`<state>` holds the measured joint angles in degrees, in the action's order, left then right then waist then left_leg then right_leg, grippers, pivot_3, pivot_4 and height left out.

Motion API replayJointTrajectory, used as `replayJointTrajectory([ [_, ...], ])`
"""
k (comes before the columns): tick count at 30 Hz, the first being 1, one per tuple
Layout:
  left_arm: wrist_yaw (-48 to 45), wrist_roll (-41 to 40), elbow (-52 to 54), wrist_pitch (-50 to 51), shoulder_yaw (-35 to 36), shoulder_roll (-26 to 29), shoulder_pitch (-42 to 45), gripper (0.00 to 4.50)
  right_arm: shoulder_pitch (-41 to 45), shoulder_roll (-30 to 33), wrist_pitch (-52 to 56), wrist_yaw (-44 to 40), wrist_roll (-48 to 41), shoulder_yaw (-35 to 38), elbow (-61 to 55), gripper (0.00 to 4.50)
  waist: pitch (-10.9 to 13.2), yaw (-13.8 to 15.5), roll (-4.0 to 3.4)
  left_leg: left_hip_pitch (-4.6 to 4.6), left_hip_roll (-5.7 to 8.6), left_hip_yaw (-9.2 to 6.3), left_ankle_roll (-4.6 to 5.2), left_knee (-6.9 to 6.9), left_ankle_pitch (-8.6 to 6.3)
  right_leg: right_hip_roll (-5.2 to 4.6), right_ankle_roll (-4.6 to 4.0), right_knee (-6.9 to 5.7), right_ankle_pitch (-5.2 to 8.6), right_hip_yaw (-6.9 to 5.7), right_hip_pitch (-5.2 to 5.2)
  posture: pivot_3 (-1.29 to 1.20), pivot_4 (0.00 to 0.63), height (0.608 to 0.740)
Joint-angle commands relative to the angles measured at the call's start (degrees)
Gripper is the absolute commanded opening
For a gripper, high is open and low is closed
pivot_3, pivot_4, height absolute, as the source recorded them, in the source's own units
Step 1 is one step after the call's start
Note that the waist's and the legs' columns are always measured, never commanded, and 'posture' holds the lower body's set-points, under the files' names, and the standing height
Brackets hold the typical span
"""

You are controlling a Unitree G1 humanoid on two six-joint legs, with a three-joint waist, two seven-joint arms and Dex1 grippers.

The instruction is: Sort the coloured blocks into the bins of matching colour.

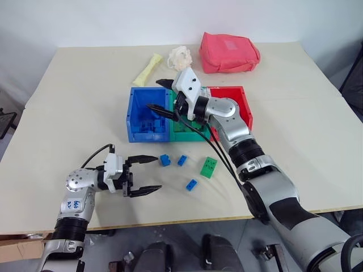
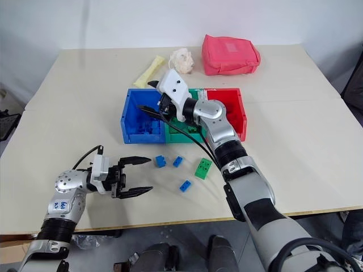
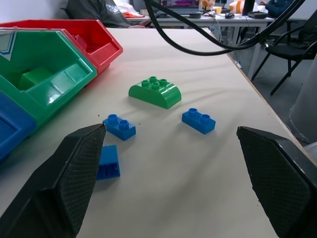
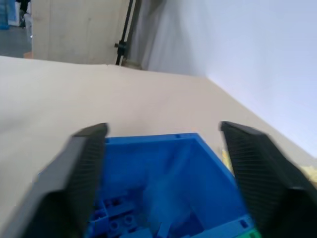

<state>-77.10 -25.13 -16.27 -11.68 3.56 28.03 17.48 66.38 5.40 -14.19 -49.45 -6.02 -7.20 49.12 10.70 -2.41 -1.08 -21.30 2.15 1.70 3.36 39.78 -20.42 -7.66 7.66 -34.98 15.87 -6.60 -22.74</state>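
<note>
Three joined bins sit mid-table: blue bin (image 1: 132,116), green bin (image 1: 187,132), red bin (image 1: 242,101). My right gripper (image 1: 153,94) hovers open over the blue bin, nothing between its fingers. Blue bricks (image 4: 114,220) lie at that bin's bottom. A green block (image 3: 34,77) rests in the green bin. In front of the bins on the table lie three small blue blocks (image 1: 165,160) (image 1: 182,160) (image 1: 191,184) and a flat green block (image 1: 209,167). My left gripper (image 1: 157,173) stands open and empty just left of them, pointing at them, level with the table.
A pink-red fabric pouch (image 1: 228,52), a white crumpled object (image 1: 180,56) and a pale yellow object (image 1: 147,69) lie behind the bins. Black cables (image 1: 218,161) hang from my right arm over the green block. The table's front edge (image 1: 187,221) runs close to the loose blocks.
</note>
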Motion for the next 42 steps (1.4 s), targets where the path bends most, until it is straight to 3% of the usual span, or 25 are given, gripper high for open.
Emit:
replayJointTrajectory([
  [1,0.36,-0.91,1.24,-0.11,0.95,0.51,0.42,4.50,-4.49,2.76,-0.52,-6.53,-2.21,0.07,-7.93,4.29,0.00,0.06,0.00,0.00,-0.01,-0.03,0.00,0.00,0.00,0.01,0.00,-0.01,0.00,0.00,0.01,0.00,0.150,0.740],
  [14,-1.13,-0.58,-2.24,-0.77,0.34,-0.04,3.18,4.50,-23.99,21.85,17.13,-20.94,-10.28,1.75,-37.59,4.29,0.00,1.01,0.00,-0.01,-0.01,0.03,0.01,0.08,0.00,-0.04,0.00,0.15,0.00,-0.01,0.10,0.00,0.150,0.740],
  [22,-2.52,-0.61,-3.63,-0.74,0.34,0.32,3.97,4.50,-43.19,38.65,29.02,-23.48,-16.60,9.65,-54.05,4.29,0.01,2.37,0.01,-0.03,-0.06,0.26,0.02,0.13,-0.01,-0.06,0.02,0.50,-0.01,-0.03,0.20,0.00,0.150,0.740],
  [25,-3.00,-0.54,-4.46,-0.68,0.48,0.59,4.28,4.50,-52.60,44.58,30.68,-23.22,-17.10,16.01,-56.45,4.29,0.01,3.04,0.01,-0.02,-0.13,0.31,0.01,0.14,0.00,-0.05,0.03,0.58,-0.01,-0.04,0.23,0.00,0.150,0.740],
  [34,-3.97,-0.62,-5.08,-0.19,0.61,1.03,4.44,4.50,-67.57,50.37,31.97,-22.78,-18.43,26.26,-59.87,4.29,0.01,3.83,0.02,-0.01,-0.19,0.43,0.02,0.16,-0.01,-0.02,0.07,0.80,-0.03,0.04,0.30,0.00,0.150,0.740],
  [42,-3.70,-0.60,-4.33,0.07,0.34,0.47,4.49,4.50,-62.14,49.97,33.02,-22.54,-18.82,21.15,-61.43,4.29,0.01,3.75,0.02,0.00,-0.23,0.43,0.01,0.17,-0.01,-0.02,0.07,0.87,-0.04,0.09,0.30,0.00,0.150,0.740],
])
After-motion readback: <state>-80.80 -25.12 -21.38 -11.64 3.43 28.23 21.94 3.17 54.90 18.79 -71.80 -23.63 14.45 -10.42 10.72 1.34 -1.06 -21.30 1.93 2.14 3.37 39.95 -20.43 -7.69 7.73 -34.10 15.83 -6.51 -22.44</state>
